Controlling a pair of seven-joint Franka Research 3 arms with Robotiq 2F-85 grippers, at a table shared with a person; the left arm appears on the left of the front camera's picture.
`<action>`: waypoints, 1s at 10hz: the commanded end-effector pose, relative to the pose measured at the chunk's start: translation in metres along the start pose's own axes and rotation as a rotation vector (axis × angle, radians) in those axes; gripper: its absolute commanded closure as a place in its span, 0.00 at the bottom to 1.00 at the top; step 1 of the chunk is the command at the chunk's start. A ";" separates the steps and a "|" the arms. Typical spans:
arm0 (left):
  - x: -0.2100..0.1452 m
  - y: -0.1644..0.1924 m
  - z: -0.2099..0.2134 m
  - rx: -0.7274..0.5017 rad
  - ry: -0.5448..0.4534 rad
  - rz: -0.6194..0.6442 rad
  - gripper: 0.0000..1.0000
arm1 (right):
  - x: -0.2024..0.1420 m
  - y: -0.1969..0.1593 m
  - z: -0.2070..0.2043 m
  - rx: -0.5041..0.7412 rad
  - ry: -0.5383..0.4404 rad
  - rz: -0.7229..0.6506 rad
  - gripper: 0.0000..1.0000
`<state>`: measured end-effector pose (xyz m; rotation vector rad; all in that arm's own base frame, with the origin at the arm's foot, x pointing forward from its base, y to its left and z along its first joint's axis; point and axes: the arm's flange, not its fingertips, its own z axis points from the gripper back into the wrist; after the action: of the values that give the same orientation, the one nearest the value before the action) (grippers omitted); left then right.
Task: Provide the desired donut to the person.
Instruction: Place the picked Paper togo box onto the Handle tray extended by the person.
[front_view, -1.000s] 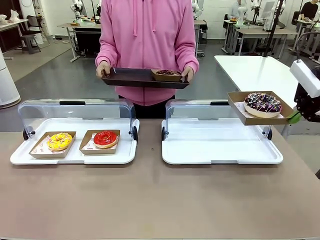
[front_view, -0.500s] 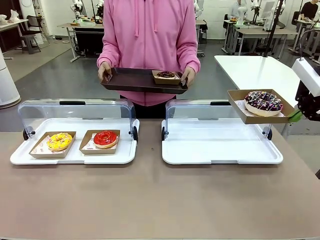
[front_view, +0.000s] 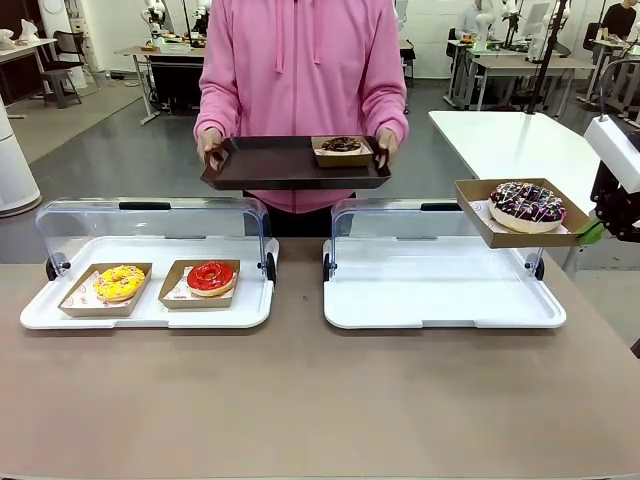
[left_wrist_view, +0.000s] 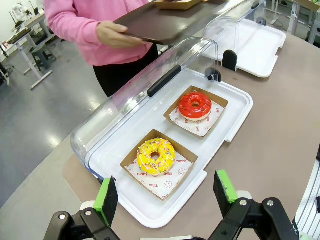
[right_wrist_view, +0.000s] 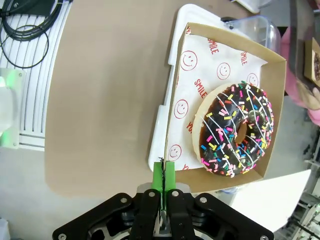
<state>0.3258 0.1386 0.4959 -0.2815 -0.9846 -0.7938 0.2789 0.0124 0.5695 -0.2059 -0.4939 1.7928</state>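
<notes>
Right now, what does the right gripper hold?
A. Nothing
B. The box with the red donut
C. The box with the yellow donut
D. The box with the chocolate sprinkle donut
D: the right gripper is shut on the edge of the cardboard box that carries the chocolate sprinkle donut, lifted off the table; the yellow donut and the red donut lie in their own boxes on the left tray.

The left claw (left_wrist_view: 166, 192) hangs tilted downward, its jaws spread wide. The right claw (right_wrist_view: 163, 175), raised at the right side, pinches its green pads flat on a donut box (right_wrist_view: 200, 65) wall.
</notes>
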 end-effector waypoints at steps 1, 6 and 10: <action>-0.002 0.001 0.000 -0.007 -0.013 -0.008 0.00 | -0.003 0.001 -0.002 0.010 0.015 0.018 1.00; -0.002 0.001 0.000 -0.007 -0.013 -0.008 0.00 | -0.003 0.001 -0.002 0.010 0.015 0.018 1.00; -0.002 0.001 0.000 -0.007 -0.013 -0.008 0.00 | -0.003 0.001 -0.002 0.010 0.015 0.018 1.00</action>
<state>0.3258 0.1386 0.4959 -0.2815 -0.9846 -0.7938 0.2789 0.0124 0.5695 -0.2059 -0.4939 1.7932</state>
